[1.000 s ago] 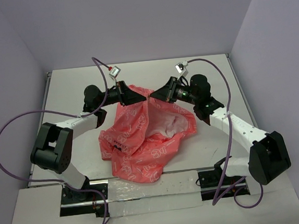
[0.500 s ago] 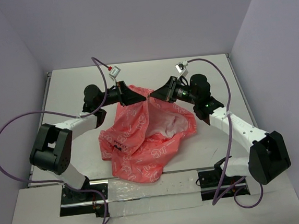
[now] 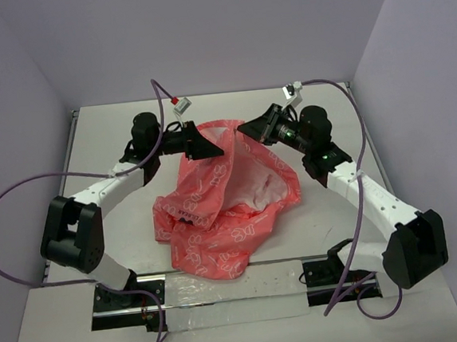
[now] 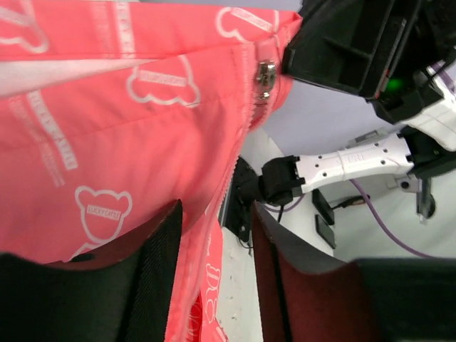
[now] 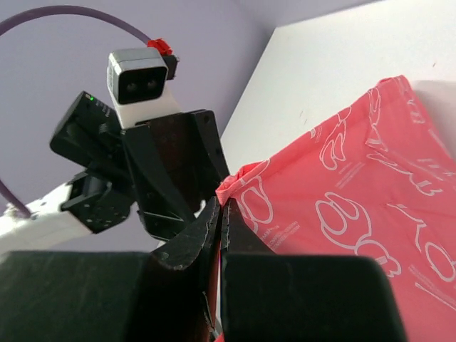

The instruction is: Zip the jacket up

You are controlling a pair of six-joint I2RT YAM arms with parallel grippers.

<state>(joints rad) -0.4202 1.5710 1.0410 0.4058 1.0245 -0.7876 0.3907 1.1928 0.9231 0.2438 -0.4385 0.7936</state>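
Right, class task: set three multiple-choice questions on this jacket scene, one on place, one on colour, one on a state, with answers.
1. Where does the jacket lie? A) in the middle of the table B) over the table's left edge C) on the floor
2. What colour is it? A) blue B) green C) pink with white prints
3. How is the right gripper? A) wide open B) shut on the jacket's edge C) out of view
Answers: 1 A, the top view shows it mid-table; 2 C, every view shows pink cloth; 3 B, it pinches a pink fold.
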